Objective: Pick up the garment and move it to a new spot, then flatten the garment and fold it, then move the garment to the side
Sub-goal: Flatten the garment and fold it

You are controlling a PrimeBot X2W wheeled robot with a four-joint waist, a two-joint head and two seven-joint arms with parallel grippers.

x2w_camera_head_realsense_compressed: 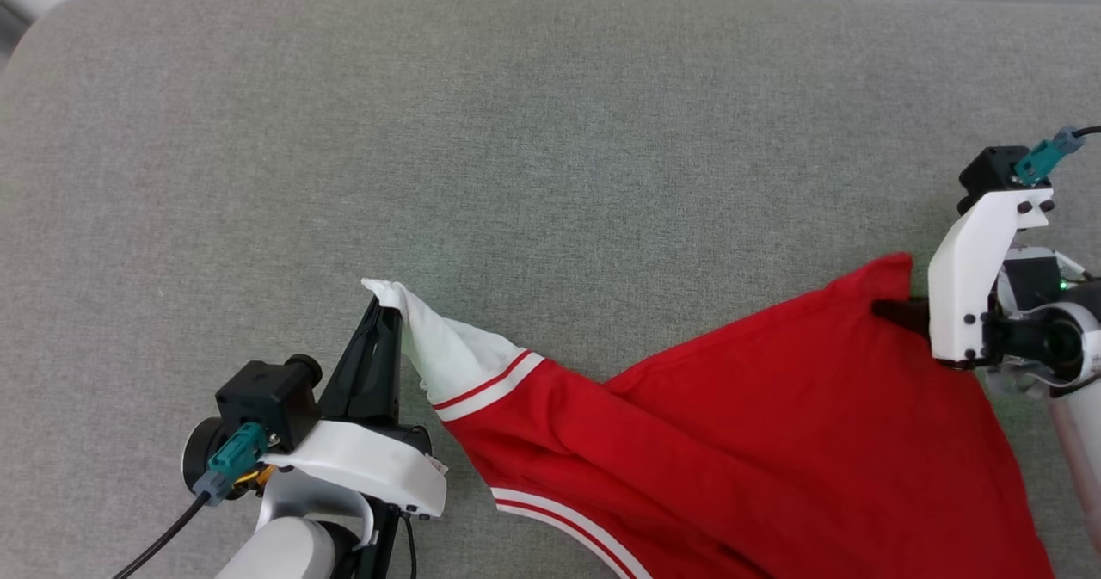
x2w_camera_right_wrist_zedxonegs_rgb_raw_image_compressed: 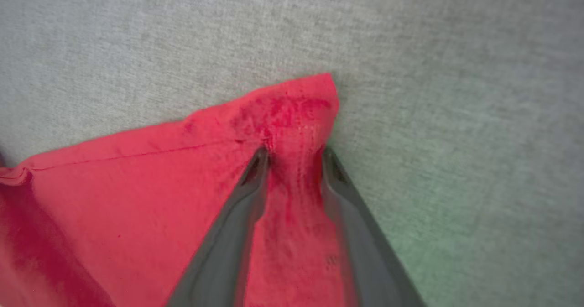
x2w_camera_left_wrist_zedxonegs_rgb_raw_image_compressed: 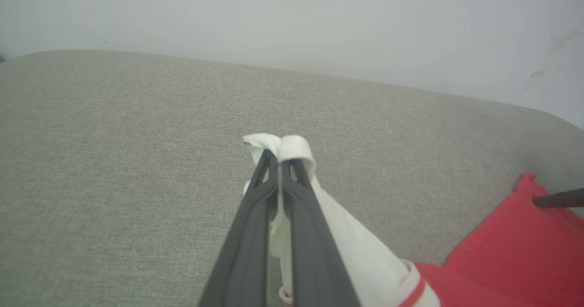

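Head view, near side: I see the left gripper (x2w_camera_head_realsense_compressed: 376, 305) clamped tight on the white sleeve tip of the garment (x2w_camera_head_realsense_compressed: 774, 407). It lies stretched rightward across the grey cushion (x2w_camera_head_realsense_compressed: 550, 114). The right gripper (x2w_camera_right_wrist_zedxonegs_rgb_raw_image_compressed: 294, 154) stands part-open astride the red corner; blurred, apparently not yet pinching.

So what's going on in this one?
The robot is handling a red jersey shirt with white sleeves on a grey fabric cushion. Its left gripper is shut on a white sleeve end; its right gripper straddles a red corner, jaws apart, not clamped yet. Nothing is flattened or folded yet.
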